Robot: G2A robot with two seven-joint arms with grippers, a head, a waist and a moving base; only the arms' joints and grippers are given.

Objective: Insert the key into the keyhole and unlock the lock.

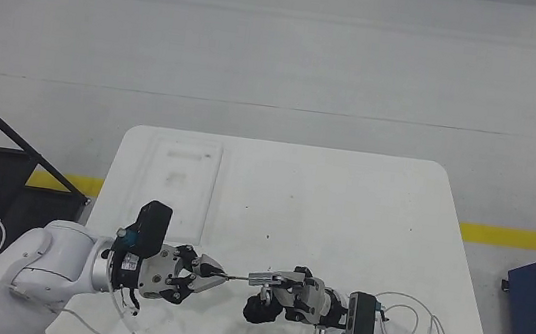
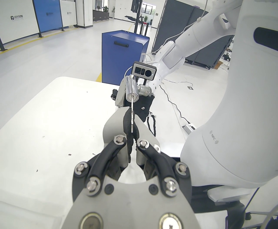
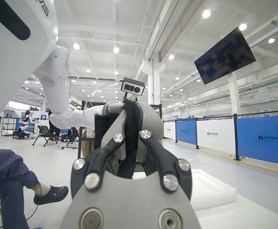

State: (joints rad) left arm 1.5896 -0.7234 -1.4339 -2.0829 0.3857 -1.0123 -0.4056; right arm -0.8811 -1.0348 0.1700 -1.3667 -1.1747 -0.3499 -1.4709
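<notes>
Now, left gripper (image 2: 131,125): pressed together on the flat head of the key, held above the near part of the table.
Key (image 2: 132,111): thin metal blade running straight out from the fingertips toward the other arm, far end meeting the keyhole.
Keyhole (image 2: 132,98): in the round end face of the padlock's cylinder, turned toward the left gripper; blade end at or just inside it, depth not possible to tell.
Padlock (image 2: 131,87): shiny metal, lifted clear of the table, in line with the key.
Right gripper (image 3: 130,115): clamped on the padlock's black fabric-covered part, facing the left gripper.
Table (image 2: 54,112): white, a few dark specks on it, below both arms.
Blue cabinet (image 2: 121,58): on the floor to the right of the table.
Step in hand: insertion, probably at its start or partway in; unlocking not yet done.
Next move, as a judgement: straight push along the blade's own line until seated, padlock held rigid, then a twist of the left wrist; any sideways drift likely to jam or bend the thin blade.
</notes>
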